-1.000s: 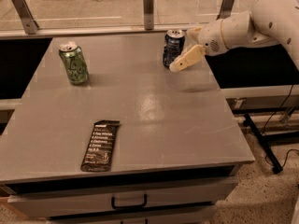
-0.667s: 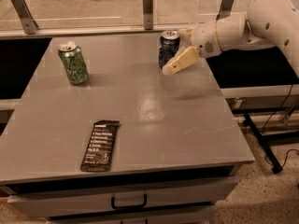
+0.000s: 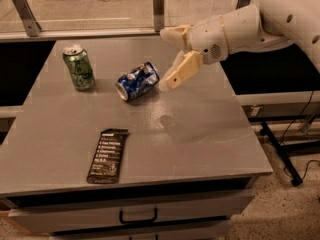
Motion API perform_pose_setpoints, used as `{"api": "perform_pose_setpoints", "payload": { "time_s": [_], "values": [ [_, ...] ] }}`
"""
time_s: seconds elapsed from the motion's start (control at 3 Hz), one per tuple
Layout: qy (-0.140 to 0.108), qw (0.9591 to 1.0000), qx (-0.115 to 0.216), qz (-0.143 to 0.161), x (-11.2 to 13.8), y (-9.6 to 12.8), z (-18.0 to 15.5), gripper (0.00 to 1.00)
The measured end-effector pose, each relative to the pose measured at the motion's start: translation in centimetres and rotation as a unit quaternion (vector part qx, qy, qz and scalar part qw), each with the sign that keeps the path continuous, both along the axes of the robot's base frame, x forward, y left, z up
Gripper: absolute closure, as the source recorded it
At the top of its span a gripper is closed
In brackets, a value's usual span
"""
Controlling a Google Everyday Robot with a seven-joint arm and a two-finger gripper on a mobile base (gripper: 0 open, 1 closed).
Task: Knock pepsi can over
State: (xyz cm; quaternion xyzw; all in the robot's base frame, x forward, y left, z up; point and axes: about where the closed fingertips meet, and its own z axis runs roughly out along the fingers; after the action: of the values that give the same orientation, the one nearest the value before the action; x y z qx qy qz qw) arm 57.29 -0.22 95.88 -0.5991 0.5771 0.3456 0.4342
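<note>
The gripper (image 3: pixel 163 60) hangs over the far right part of the grey table (image 3: pixel 200 134), its two pale fingers spread wide and grasping nothing. The lower finger (image 3: pixel 181 72) slants down toward the pepsi can (image 3: pixel 137 80), its tip just beside the can's far end; whether they touch I cannot tell. The pepsi can lies on its side near the middle of the table's far half, its silver top turned to the front left. A green can (image 3: pixel 78 67) stands upright to its left, apart from it. A dark wrapped bar (image 3: pixel 107 155) lies flat near the front edge, above a drawer with a black handle (image 3: pixel 137 217).
</note>
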Motion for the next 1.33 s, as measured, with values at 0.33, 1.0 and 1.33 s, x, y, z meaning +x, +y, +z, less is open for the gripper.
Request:
{"api": "perform_pose_setpoints", "payload": {
  "time_s": [0.33, 1.0, 1.33],
  "values": [
    [-0.007, 0.9999, -0.006, 0.006, -1.7, -0.4, 0.9, 0.0],
    [-0.091, 0.9878, -0.081, -0.097, 2.3, -9.3, 4.6, 0.0],
    [-0.157, 0.9595, -0.147, -0.182, 4.2, -13.9, 8.5, 0.0]
  ]
}}
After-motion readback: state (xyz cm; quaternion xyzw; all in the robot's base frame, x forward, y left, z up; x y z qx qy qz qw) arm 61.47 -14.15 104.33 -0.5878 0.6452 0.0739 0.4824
